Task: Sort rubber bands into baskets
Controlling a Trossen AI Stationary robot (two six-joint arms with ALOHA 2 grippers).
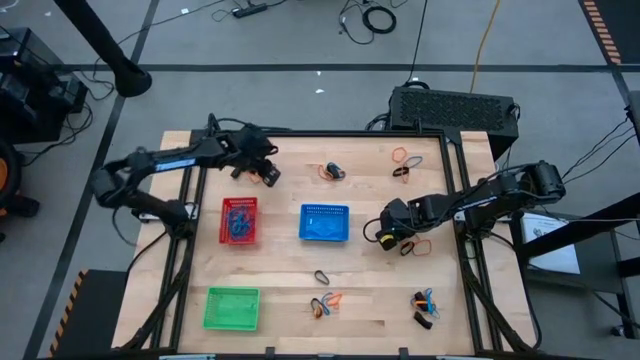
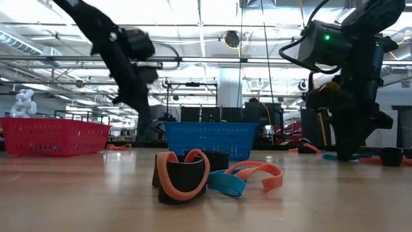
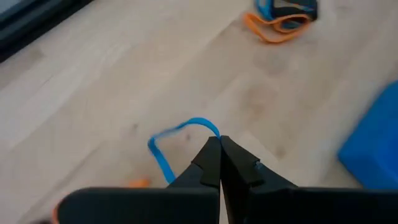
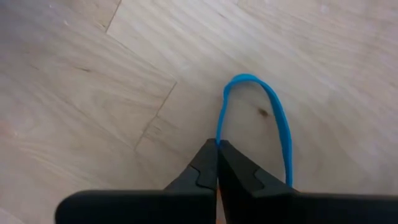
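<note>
My left gripper [image 1: 267, 174] is over the far left of the table, beyond the red basket [image 1: 239, 221], and is shut on a blue rubber band [image 3: 184, 128]. My right gripper [image 1: 386, 233] is just right of the blue basket [image 1: 324, 222], low over the wood, and is shut on another blue rubber band [image 4: 278, 112]. The red basket holds several blue bands on its floor. The green basket [image 1: 231, 308] stands at the near left. Loose bands lie in small heaps on the table [image 1: 331, 171] [image 1: 403, 160] [image 1: 325, 303] [image 1: 424, 303]. My left gripper [image 3: 219, 142] pinches the blue band at one point of its loop [image 3: 211, 127] between the two fingertips. The rest of the loop stretches away beyond the tips; whether it touches the wood, I cannot tell. My right gripper [image 4: 217, 144] pinches one side of the blue band's loop [image 4: 220, 132] between its fingertips, coming down at a slant from the table's right side. The loop stays open beyond the tips and seems to lie on the wood.
An orange band [image 1: 421, 246] lies close to my right gripper. A black band [image 1: 322, 276] lies alone near the table's middle. In the low view a heap of black, orange and blue bands [image 2: 193, 174] is nearest the camera. A black box [image 1: 452, 108] stands beyond the far edge.
</note>
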